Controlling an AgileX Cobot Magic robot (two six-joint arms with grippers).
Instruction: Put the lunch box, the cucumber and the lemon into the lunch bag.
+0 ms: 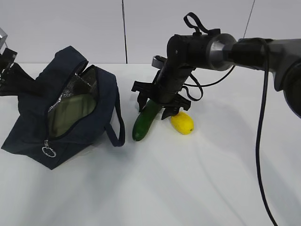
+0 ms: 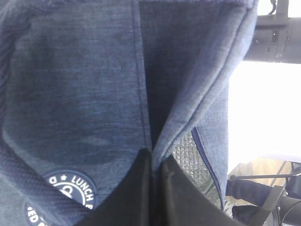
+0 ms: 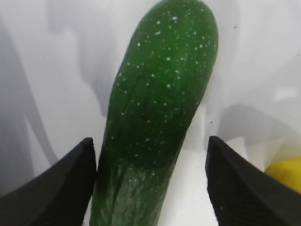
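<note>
The navy lunch bag point(image 1: 33, 101) lies on its side at the left, mouth open toward me. The sage-green lid of the lunch box point(image 1: 70, 115) shows inside it. My left gripper point(image 2: 153, 157) is shut on the bag's fabric edge point(image 2: 188, 113), at the far left of the exterior view point(image 1: 11, 70). The dark green cucumber point(image 1: 143, 125) lies on the table in the middle. My right gripper point(image 1: 155, 109) is open and straddles its far end; in the right wrist view point(image 3: 150, 141) the left finger touches the cucumber point(image 3: 160, 108) and the right finger stands apart. The yellow lemon point(image 1: 182, 123) lies just right of it point(image 3: 287, 172).
The white table point(image 1: 188, 188) runs to a pale wall behind. The bag's silver ring pull point(image 1: 48, 151) hangs at its near corner and a loop handle point(image 1: 115, 132) droops toward the cucumber. A round white logo point(image 2: 70, 188) shows on the bag.
</note>
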